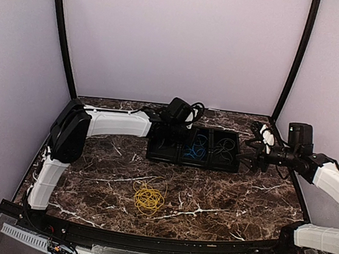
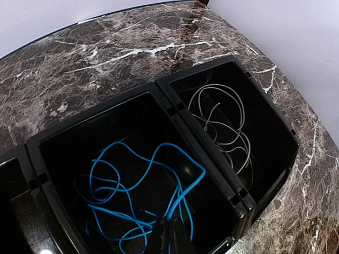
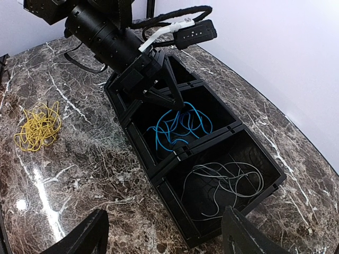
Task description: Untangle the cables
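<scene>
Brown marbled table [image 1: 222, 200] carries a black three-bin tray [image 1: 192, 162]. The left gripper [image 3: 177, 105], jaws pressed together, dips into the tray's middle bin among the blue cable [image 2: 132, 185]; whether it pinches a strand, I cannot tell. The right gripper [image 1: 257, 150] hangs spread just right of the tray. The grey cable [image 2: 222, 121] lies in the tray's right bin; the yellow cable [image 1: 148, 199] lies on the table before the tray.

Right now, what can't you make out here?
- End compartment of the tray: left gripper overlaps it in top and right wrist views; left wrist view's edge cuts it.
- Whether the shut left gripper pinches the blue cable: tips dark, cut by left wrist view's bottom edge.
- Grey cable knots: too fine, every view.
</scene>
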Robot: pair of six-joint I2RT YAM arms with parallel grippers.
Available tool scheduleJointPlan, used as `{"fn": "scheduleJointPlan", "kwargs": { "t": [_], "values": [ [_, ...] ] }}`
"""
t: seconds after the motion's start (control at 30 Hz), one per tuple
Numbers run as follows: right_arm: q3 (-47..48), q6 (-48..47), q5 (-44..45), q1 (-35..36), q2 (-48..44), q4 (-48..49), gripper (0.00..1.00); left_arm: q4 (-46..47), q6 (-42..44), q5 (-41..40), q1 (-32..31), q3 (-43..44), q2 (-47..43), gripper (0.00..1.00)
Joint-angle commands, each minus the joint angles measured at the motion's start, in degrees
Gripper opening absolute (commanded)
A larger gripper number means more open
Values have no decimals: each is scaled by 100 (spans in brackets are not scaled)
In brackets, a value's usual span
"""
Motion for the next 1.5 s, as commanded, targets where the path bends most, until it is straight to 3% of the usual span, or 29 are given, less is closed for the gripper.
{"fn": "scheduleJointPlan", "kwargs": {
  "t": [0.0,0.5,0.7,0.93,1.07,1.27,1.47],
  "values": [
    [-56,-56,-65,-39,-12,128,75,-115,-424,-432,12,-161,-141,0],
    [-12,-110,-106,-40,70,25,75,282,-478,161,13,-169,78,0],
    [-7,-119,-114,-40,102,21,75,14,-357,152,2,-74,-22,28],
    [-5,-113,-108,-40,81,16,75,-41,-42,86,-139,-187,-604,37],
    [-5,-112,-116,-43,97,24,76,-290,79,-220,-180,-296,-1069,47],
    [14,-139,-116,-41,128,13,76,-209,191,-510,-181,-1483,-2359,57],
    [-22,-142,-118,-41,103,66,76,189,100,-301,-181,-3899,-4162,58]
  ]
}}
